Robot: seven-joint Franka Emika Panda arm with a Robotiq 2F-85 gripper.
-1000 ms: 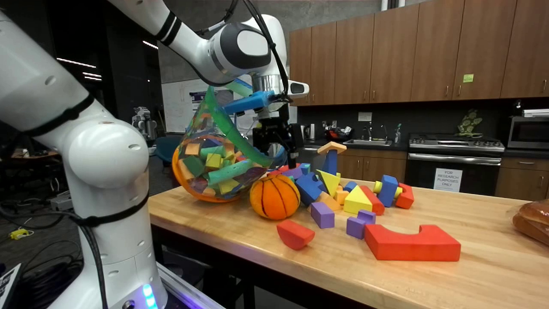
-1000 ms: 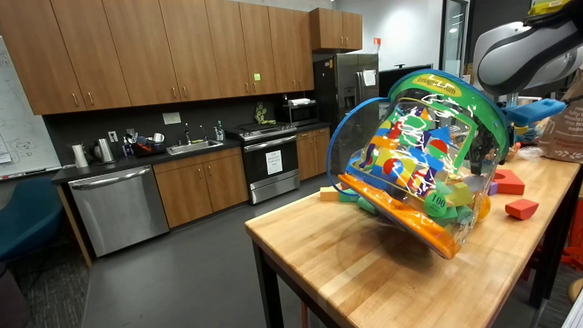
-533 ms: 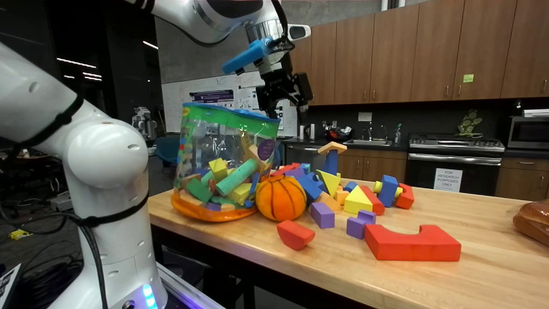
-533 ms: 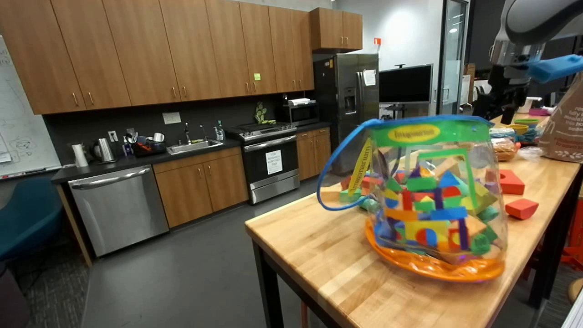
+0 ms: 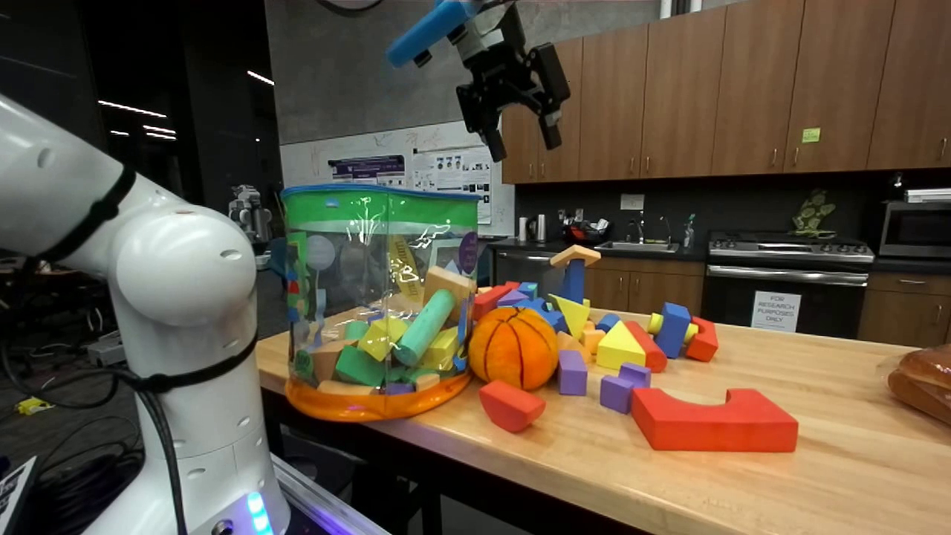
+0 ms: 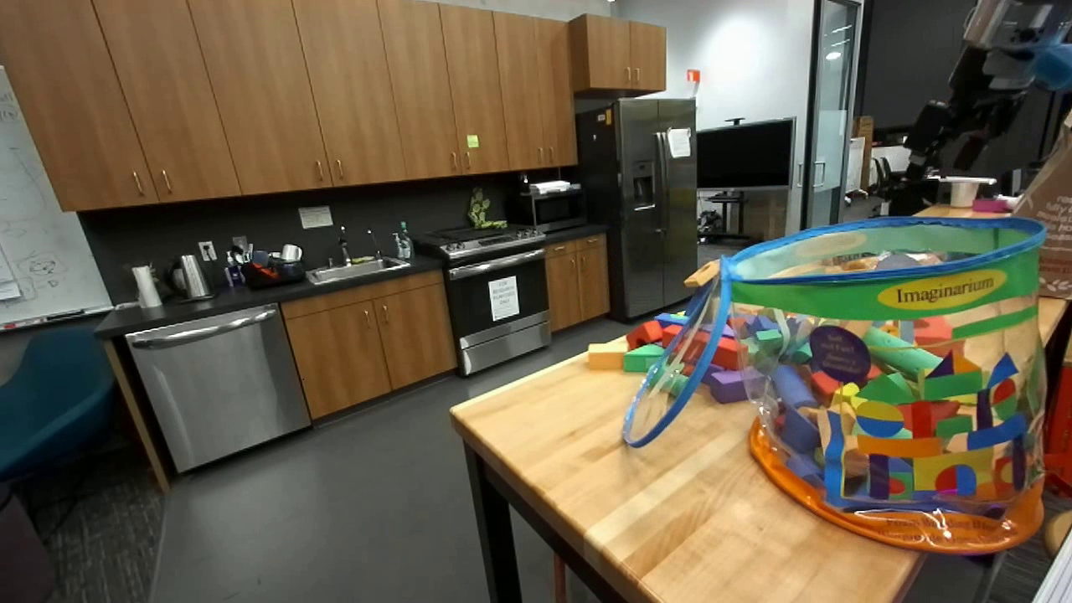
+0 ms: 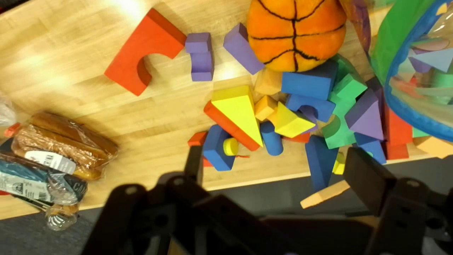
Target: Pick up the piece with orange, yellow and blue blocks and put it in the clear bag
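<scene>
The piece is a blue upright block (image 5: 572, 282) with an orange roof-shaped block (image 5: 575, 256) on top and yellow at its foot, standing at the far side of the block pile. In the wrist view the blue block (image 7: 320, 159), orange block (image 7: 325, 194) and yellow part (image 7: 339, 163) show near the right finger, to the left of it. The clear bag (image 5: 334, 215) stands upright with its mouth open and holds several blocks; it also shows in an exterior view (image 6: 846, 295) and the wrist view (image 7: 400, 46). My gripper (image 5: 524, 141) is open and empty, high above the table.
An orange toy basketball (image 5: 513, 348) touches the bag's side. Loose blocks lie around the piece, with a red arch (image 5: 713, 423) in front. The bag's orange base (image 6: 904, 532) overhangs the table edge. Its lid flap (image 6: 693, 378) hangs open. Bagged bread (image 7: 67, 145) lies farther off.
The bag was tilted beside my gripper and now stands upright, shifted toward the table's near edge. My gripper has risen away from it. The ball and a purple block have shifted slightly.
</scene>
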